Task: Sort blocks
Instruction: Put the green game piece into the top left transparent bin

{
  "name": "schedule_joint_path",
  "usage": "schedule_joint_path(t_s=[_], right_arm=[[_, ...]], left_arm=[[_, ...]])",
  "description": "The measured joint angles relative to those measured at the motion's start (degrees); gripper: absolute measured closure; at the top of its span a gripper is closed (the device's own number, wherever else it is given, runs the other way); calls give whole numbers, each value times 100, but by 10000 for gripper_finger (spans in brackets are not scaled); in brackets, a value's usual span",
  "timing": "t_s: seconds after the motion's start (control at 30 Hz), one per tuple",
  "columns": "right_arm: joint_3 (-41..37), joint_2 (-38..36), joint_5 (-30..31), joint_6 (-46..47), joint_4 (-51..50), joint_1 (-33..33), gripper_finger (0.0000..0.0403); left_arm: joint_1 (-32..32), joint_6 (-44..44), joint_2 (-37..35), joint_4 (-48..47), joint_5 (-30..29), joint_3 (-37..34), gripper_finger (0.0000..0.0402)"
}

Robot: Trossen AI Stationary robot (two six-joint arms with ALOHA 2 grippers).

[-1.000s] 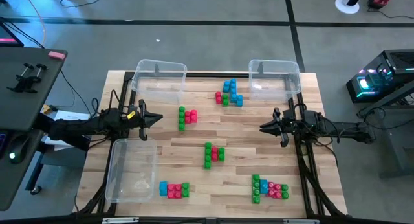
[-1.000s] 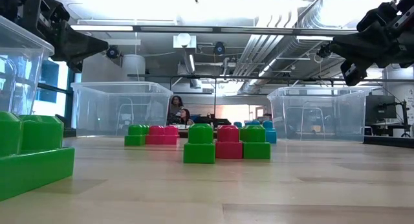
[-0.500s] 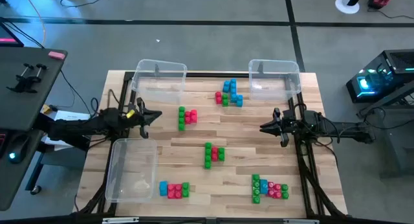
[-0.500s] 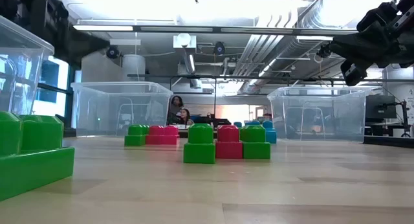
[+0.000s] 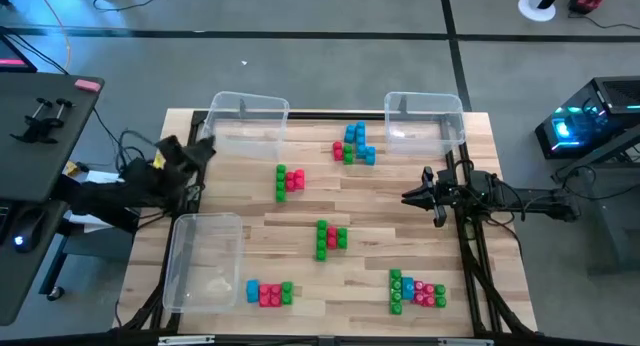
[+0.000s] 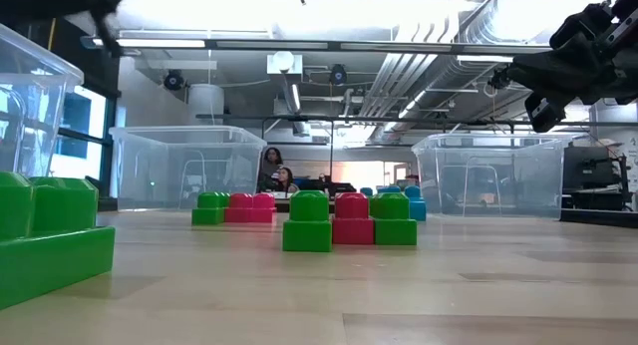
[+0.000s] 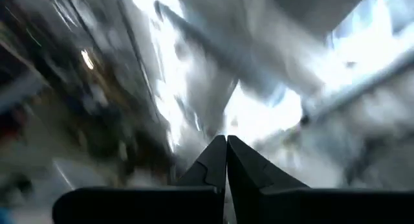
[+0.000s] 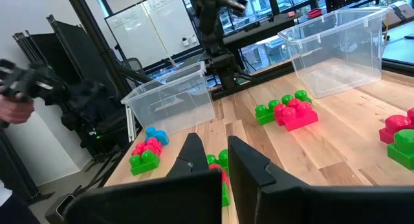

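While nothing has been lifted yet, I read this as the very start of the sort: all the blocks sit loose on the table (image 5: 400,211) in five mixed clusters, none in a bin. In the high view a blue-green-red cluster (image 5: 354,144) lies upper centre between the two far bins, a green-and-red cluster (image 5: 289,180) sits left of centre, another green-and-red one (image 5: 330,237) is at the middle, a blue-red-green row (image 5: 269,293) lies at lower left beside the near bin (image 5: 205,261), and a green-red-blue group (image 5: 416,291) is at lower right. I take the three clear bins, upper left (image 5: 245,121), upper right (image 5: 425,119) and lower left, as one per colour, which is why they ring the work area. My left gripper (image 5: 203,149) is up at the left edge of the frame near the upper-left bin, tilted away from the table; its wrist view shows the two fingers (image 7: 213,166) pressed together on nothing, pointing at ceiling. My right gripper (image 5: 408,197) hovers at centre right, aimed inward towards the blocks, jaws likewise closed and empty. I'd need to spread them before reaching for any cluster.
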Motion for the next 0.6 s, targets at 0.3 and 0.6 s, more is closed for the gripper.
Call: schedule_joint_path(t_s=[0.3, 0.6], right_arm=[[0, 1, 1, 1, -1, 1, 403], [1, 0, 1, -1, 1, -1, 403]], left_arm=[[4, 1268, 3336, -3863, 571, 2974, 372], [4, -919, 5622, -5409, 931, 3912, 265]])
